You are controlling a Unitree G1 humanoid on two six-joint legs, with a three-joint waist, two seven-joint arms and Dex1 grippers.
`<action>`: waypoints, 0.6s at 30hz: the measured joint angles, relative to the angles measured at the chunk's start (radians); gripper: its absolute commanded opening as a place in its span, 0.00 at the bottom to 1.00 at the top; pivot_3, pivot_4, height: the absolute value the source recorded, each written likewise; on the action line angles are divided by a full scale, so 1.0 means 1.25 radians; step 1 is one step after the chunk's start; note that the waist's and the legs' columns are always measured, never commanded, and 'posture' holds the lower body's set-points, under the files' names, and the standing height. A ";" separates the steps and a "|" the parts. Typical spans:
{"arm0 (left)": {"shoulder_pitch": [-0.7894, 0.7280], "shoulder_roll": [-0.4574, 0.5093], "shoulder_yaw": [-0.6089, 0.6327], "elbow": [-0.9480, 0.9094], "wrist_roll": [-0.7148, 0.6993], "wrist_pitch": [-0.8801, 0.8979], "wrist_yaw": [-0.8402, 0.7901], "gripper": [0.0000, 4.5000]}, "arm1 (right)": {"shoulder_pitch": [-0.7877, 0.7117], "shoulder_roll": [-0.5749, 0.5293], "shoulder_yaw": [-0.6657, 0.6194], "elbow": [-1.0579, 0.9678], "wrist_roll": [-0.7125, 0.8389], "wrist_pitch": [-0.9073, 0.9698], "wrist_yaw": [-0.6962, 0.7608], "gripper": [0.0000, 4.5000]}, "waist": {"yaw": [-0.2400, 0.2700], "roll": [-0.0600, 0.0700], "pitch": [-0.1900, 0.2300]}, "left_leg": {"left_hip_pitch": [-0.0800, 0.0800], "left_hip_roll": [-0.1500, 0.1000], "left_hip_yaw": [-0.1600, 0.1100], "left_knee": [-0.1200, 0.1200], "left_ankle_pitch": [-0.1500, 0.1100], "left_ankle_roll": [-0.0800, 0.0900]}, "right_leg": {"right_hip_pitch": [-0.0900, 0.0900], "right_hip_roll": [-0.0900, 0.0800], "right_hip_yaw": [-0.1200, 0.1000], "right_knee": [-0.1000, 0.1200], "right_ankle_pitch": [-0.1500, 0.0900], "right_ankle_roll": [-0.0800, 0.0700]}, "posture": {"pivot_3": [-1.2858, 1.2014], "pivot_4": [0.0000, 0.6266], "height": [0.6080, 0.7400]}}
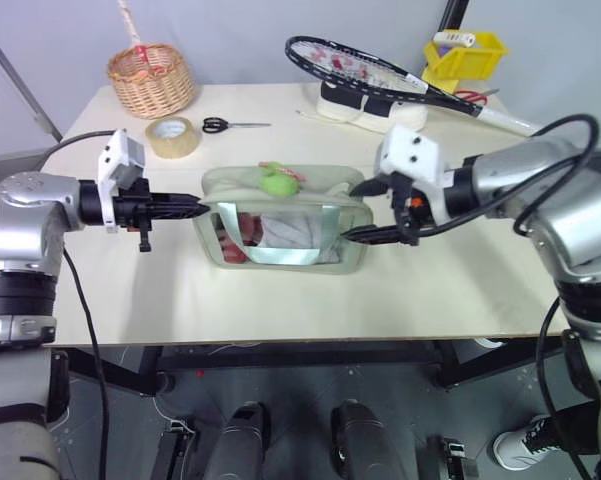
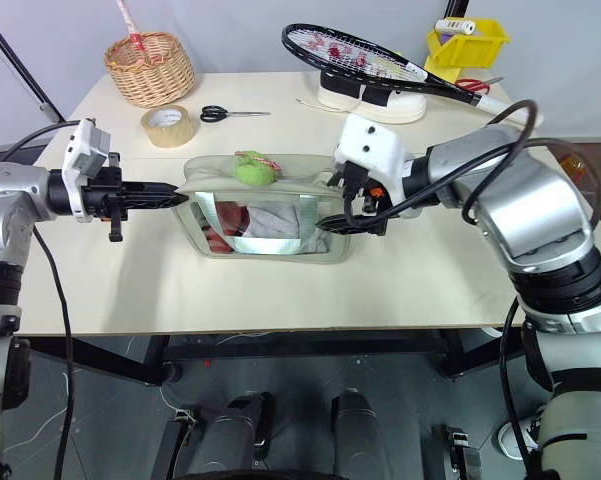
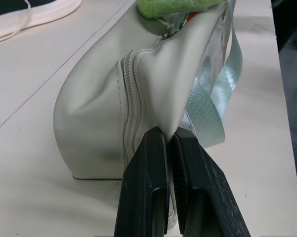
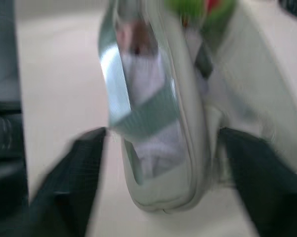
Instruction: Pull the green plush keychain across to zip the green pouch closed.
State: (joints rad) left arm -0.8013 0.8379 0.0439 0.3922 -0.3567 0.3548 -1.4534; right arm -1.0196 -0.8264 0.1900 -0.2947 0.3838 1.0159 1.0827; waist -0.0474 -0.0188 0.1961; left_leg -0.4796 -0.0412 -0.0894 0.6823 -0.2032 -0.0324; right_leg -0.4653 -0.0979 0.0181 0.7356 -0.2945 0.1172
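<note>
The small, fuzzy lime-green plush keychain (image 1: 277,183) sits on top of the pale sage-green soft pouch (image 1: 280,262), roughly midway along its upper edge and a little toward the robot's left, where the left wrist view shows it joined to the zipper pull; the run of zipper from that pull down to the pouch's left end (image 3: 130,123) looks closed, while how much of the track toward the right end is open cannot be told. The pouch, with its clear window panel and light strap handle (image 1: 280,255), stands in the middle of the cream tabletop (image 1: 280,310). The left gripper (image 1: 202,207) is pinched tight on the pouch's left end, its two black fingers (image 3: 148,187) pressed together over a fold of the fabric beside the zipper seam. The right gripper (image 2: 352,205) stands spread wide around the pouch's right end, one finger on either side and holding nothing. Neither gripper is on the plush, so by this reading the pouch is anchored but the pull itself has yet to begin: the right gripper must first take the keychain, then draw it across to the pouch's right end. Behind, well apart from the pouch, lie a tan tape roll (image 1: 173,137), black-handled scissors (image 1: 220,125), a wicker basket (image 1: 151,80), a black racket (image 1: 380,75) and a yellow bin (image 1: 465,57)
</note>
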 measured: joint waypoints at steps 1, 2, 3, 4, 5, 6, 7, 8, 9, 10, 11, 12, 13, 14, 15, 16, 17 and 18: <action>0.000 0.000 0.000 -0.002 0.000 0.000 0.000 0.00 | -0.031 0.018 -0.014 0.014 0.009 0.006 -0.009 1.00 | -0.001 0.000 0.000 | 0.000 0.000 0.000 0.000 0.000 0.000 | 0.000 0.000 0.000 0.000 0.000 0.000 | 0.52 0.24 0.39; 0.000 -0.001 -0.001 -0.004 0.000 0.000 0.000 0.00 | -0.061 0.033 -0.022 0.022 0.012 0.009 -0.020 1.00 | -0.001 0.000 0.000 | 0.000 0.000 0.000 0.000 0.000 0.000 | 0.000 0.000 0.000 0.000 0.000 0.000 | 0.52 0.24 0.39; 0.002 -0.002 -0.001 -0.007 0.000 0.000 0.000 0.00 | -0.092 0.052 -0.026 0.030 0.012 0.011 -0.034 1.00 | 0.000 0.000 0.000 | 0.000 0.000 0.000 0.000 0.000 0.000 | 0.000 0.000 0.000 0.000 0.000 0.000 | 0.52 0.24 0.39; 0.003 -0.003 -0.001 -0.010 0.000 0.000 0.000 0.00 | -0.110 0.077 -0.023 0.036 0.010 0.011 -0.050 1.00 | 0.001 0.000 0.000 | 0.000 0.000 0.000 0.000 0.000 0.000 | 0.000 0.000 0.000 0.000 0.000 0.000 | 0.52 0.24 0.39; 0.003 -0.004 -0.001 -0.012 0.000 0.001 0.001 0.00 | -0.118 0.108 -0.012 0.043 0.006 0.011 -0.067 1.00 | 0.001 0.000 0.000 | 0.001 0.000 0.000 0.000 0.000 0.000 | 0.001 0.000 0.000 0.000 0.000 0.000 | 0.52 0.24 0.39; 0.003 -0.006 -0.002 -0.015 0.000 0.001 0.001 0.00 | -0.121 0.141 0.011 0.053 0.001 0.012 -0.083 1.00 | 0.001 0.000 0.000 | 0.001 0.000 0.000 0.000 0.000 0.000 | 0.001 0.000 0.000 0.000 0.000 0.000 | 0.52 0.24 0.39; 0.003 -0.008 -0.001 -0.017 0.000 0.001 0.002 0.00 | -0.121 0.170 0.037 0.067 -0.007 0.012 -0.097 1.00 | 0.001 0.000 0.000 | 0.001 0.000 0.000 0.000 0.000 0.000 | 0.001 0.000 0.000 0.000 0.000 0.000 | 0.52 0.24 0.39; 0.004 -0.011 -0.001 -0.019 -0.001 0.001 0.003 0.00 | -0.121 0.196 0.063 0.085 -0.016 0.012 -0.112 1.00 | 0.003 0.000 0.000 | 0.001 0.000 0.000 0.000 0.000 0.000 | 0.000 0.000 0.000 0.000 0.000 0.000 | 0.52 0.24 0.39; 0.003 -0.013 -0.001 -0.020 -0.001 0.001 0.004 0.00 | -0.122 0.216 0.088 0.101 -0.024 0.012 -0.125 1.00 | 0.004 0.000 0.000 | 0.000 0.000 -0.001 0.001 0.000 0.000 | 0.000 0.000 0.000 0.000 0.000 0.000 | 0.52 0.24 0.39; 0.004 -0.013 -0.001 -0.020 -0.001 0.001 0.005 0.00 | -0.122 0.228 0.106 0.110 -0.031 0.012 -0.132 1.00 | 0.006 0.000 0.000 | -0.001 -0.001 -0.001 0.001 0.000 0.000 | 0.000 0.000 0.000 0.000 0.000 0.000 | 0.52 0.24 0.39; 0.004 -0.013 -0.001 -0.020 -0.001 0.001 0.007 0.00 | -0.122 0.236 0.116 0.116 -0.036 0.012 -0.136 1.00 | 0.006 0.000 0.000 | -0.001 -0.001 0.000 0.001 0.000 0.000 | 0.000 -0.001 0.000 0.000 0.000 0.000 | 0.52 0.24 0.39; 0.004 -0.014 -0.002 -0.022 -0.001 0.002 0.009 0.00 | -0.124 0.241 0.125 0.118 -0.039 0.012 -0.140 1.00 | 0.005 0.000 0.000 | -0.001 -0.001 0.000 0.001 0.000 0.000 | 0.000 -0.001 0.000 0.000 0.000 0.000 | 0.52 0.24 0.39; 0.004 -0.014 -0.002 -0.024 -0.001 0.002 0.011 0.00 | -0.128 0.244 0.131 0.121 -0.041 0.012 -0.141 0.89 | 0.005 0.000 0.000 | 0.000 -0.001 -0.001 0.001 0.000 0.000 | 0.000 -0.001 0.000 0.000 0.000 0.000 | 0.52 0.24 0.39; 0.005 -0.014 -0.002 -0.026 -0.001 0.002 0.013 0.00 | -0.134 0.247 0.135 0.132 -0.046 0.013 -0.145 0.81 | 0.004 0.000 0.000 | 0.000 -0.001 -0.001 0.001 0.000 0.000 | 0.000 -0.001 0.000 0.000 0.000 0.000 | 0.52 0.24 0.39; 0.005 -0.014 -0.002 -0.029 -0.001 0.002 0.014 0.00 | -0.139 0.247 0.138 0.142 -0.051 0.014 -0.149 0.71 | 0.004 0.000 0.000 | 0.000 -0.001 -0.001 0.001 0.000 0.000 | 0.000 0.000 0.000 0.000 0.000 0.000 | 0.52 0.24 0.39; 0.006 -0.014 -0.002 -0.031 -0.001 0.002 0.015 0.00 | -0.142 0.247 0.139 0.151 -0.054 0.015 -0.153 0.60 | 0.003 0.000 0.000 | 0.000 -0.001 -0.001 0.001 0.000 0.000 | 0.000 0.000 0.000 0.000 0.000 0.000 | 0.52 0.24 0.39; 0.007 -0.014 -0.002 -0.032 -0.001 0.002 0.015 0.00 | -0.142 0.247 0.138 0.158 -0.053 0.017 -0.155 0.48 | 0.003 0.000 0.000 | 0.000 -0.001 -0.001 0.001 0.000 0.000 | 0.000 0.000 0.000 0.000 0.000 0.000 | 0.52 0.24 0.39; 0.007 -0.014 -0.002 -0.033 -0.001 0.002 0.016 0.00 | -0.143 0.247 0.138 0.163 -0.053 0.019 -0.155 0.37 | 0.003 0.000 0.000 | 0.000 -0.001 0.000 0.001 0.000 0.000 | 0.000 0.000 0.000 0.000 0.000 0.000 | 0.52 0.24 0.39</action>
State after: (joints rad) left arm -0.7923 0.8208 0.0414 0.3511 -0.3577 0.3579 -1.4339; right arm -1.1978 -0.5181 0.3623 -0.0915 0.3180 1.0401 0.8892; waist -0.0436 -0.0192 0.1958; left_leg -0.4798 -0.0425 -0.0899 0.6835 -0.2032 -0.0326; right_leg -0.4650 -0.0984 0.0178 0.7358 -0.2944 0.1172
